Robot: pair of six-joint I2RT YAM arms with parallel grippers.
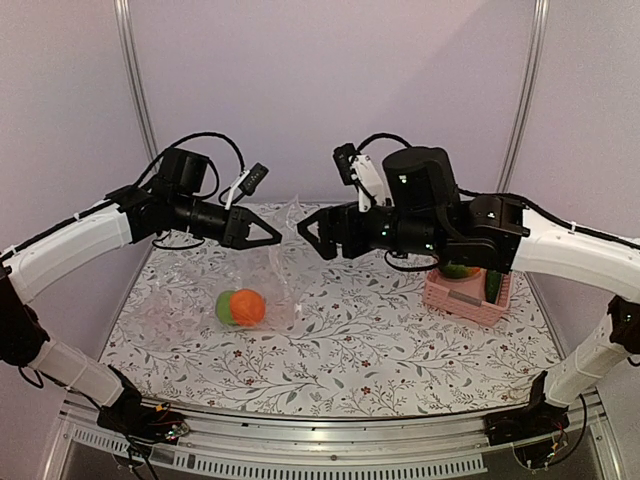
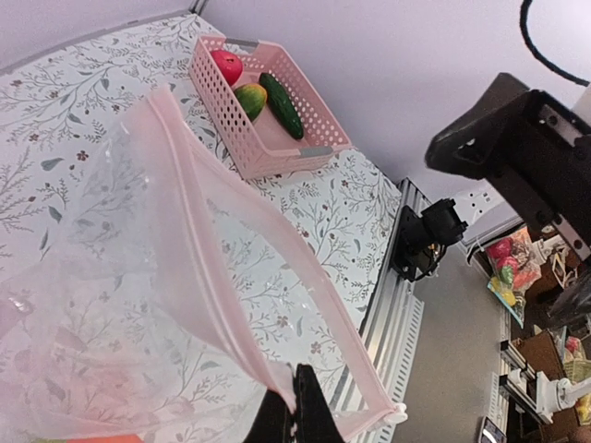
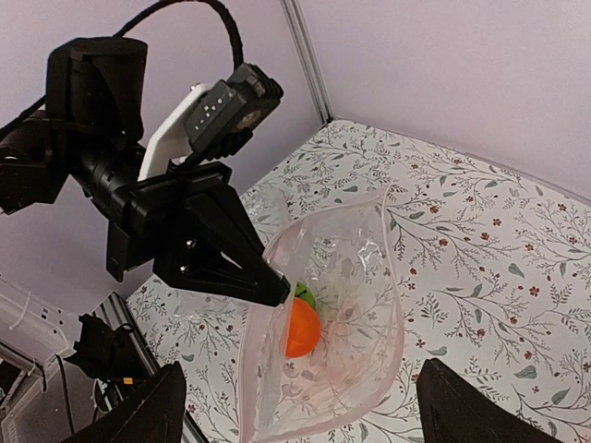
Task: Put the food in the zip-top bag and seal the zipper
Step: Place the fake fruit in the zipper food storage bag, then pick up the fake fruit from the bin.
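Note:
The zip-top bag [image 1: 262, 285] hangs with its mouth open, held up by my left gripper [image 1: 272, 238], which is shut on the rim near the zipper [image 2: 214, 242]. The orange [image 1: 248, 307] and the green apple [image 1: 225, 308] lie inside the bag, and both also show in the right wrist view: orange [image 3: 300, 329], green apple [image 3: 306, 297]. My right gripper [image 1: 308, 232] is open and empty, facing the bag's mouth [image 3: 323, 277]. The red apple [image 2: 226, 65], mango [image 2: 250, 99] and cucumber [image 2: 281, 104] lie in the pink basket [image 2: 277, 148].
The pink basket [image 1: 468, 298] stands at the right of the table, partly under my right arm. A hazy clear film [image 1: 165, 300] lies on the flowered table cover left of the bag. The table's front rail [image 1: 330, 440] runs along the near edge.

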